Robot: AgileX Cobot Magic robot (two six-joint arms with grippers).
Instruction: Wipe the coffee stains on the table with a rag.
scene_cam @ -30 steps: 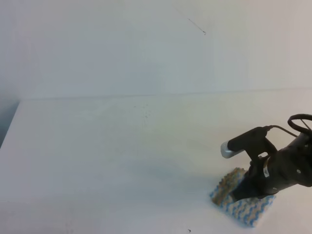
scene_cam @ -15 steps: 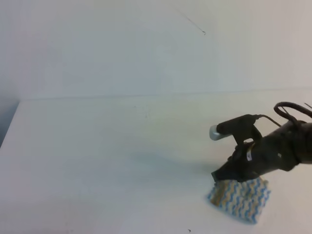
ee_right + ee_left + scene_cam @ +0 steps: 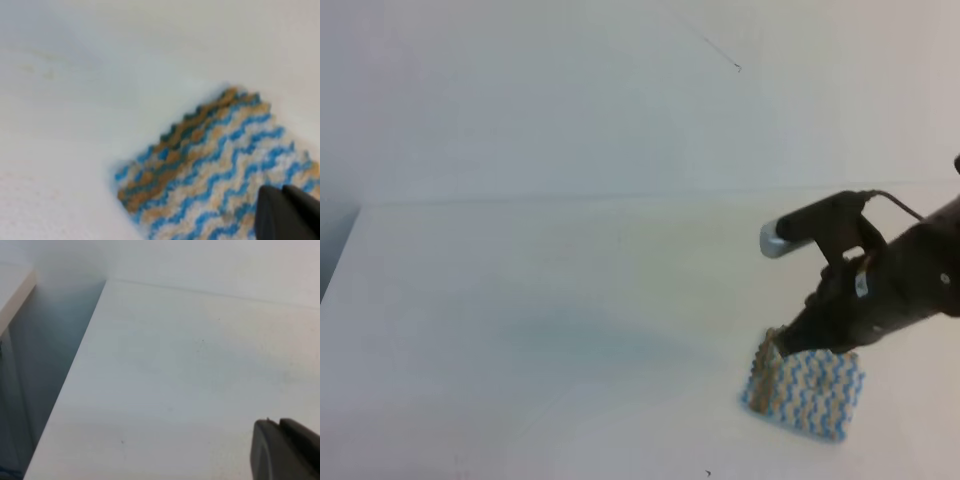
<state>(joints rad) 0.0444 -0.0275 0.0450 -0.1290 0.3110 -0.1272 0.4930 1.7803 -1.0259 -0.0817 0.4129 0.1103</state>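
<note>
The rag (image 3: 810, 392), knit with blue, white and tan zigzags, is at the front right of the white table (image 3: 570, 300). My right gripper (image 3: 790, 345) is at the rag's upper left edge, which is raised a little. In the right wrist view its fingertips (image 3: 287, 212) are together over the rag's (image 3: 210, 160) near edge, shut on it. No orange-brown puddle shows; only faint tan smears (image 3: 35, 67) mark the table beyond the rag. My left gripper (image 3: 282, 450) is shut and empty above the bare table (image 3: 175, 380), and it is out of the exterior view.
The table's left edge (image 3: 75, 370) drops to a dark gap. A white wall (image 3: 620, 100) runs behind the table's far edge. A small dark speck (image 3: 708, 473) lies near the front edge.
My right gripper has risen and moved back from the front edge. The rag has shifted slightly left and away from the front with it, and its left edge has lifted.
</note>
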